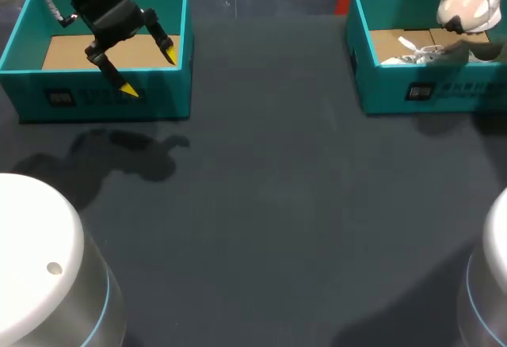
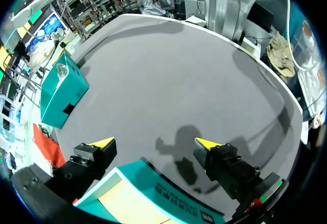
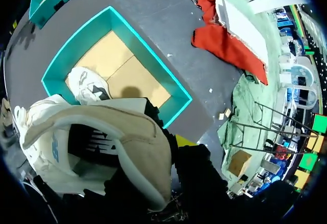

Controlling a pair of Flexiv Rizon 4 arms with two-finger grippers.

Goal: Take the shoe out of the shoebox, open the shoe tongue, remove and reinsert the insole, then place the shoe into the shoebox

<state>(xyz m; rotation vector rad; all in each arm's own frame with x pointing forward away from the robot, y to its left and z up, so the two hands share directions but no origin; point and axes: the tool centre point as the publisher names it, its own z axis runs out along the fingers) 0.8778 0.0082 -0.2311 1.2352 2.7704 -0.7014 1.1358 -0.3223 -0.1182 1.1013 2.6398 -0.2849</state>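
Shoe: white and pale pink, held in the air above the far side of the right shoebox, off its cardboard floor.
Right tool: pinching the shoe at the heel collar. One yellow tip shows outside the collar; the other is hidden inside the shoe.
Second shoe: lying in the same box, beneath the lifted one.
Left tool: fingers spread wide and holding nothing, hovering over the near wall of the left shoebox, whose cardboard floor shows.
Desk: dark cloth between the two boxes.
Step in hand: judged to be the take-out. The shoe is lifted but not yet set down.
Recommendation: raise it straight until the sole clears the rim, then carry it to mid-desk. Set it sole-down with the toe toward the left arm, so the tongue can be reached.
Risk: the grip is on a soft collar only, so the shoe may swing or slip, and its laces may snag the second shoe. Move slowly.
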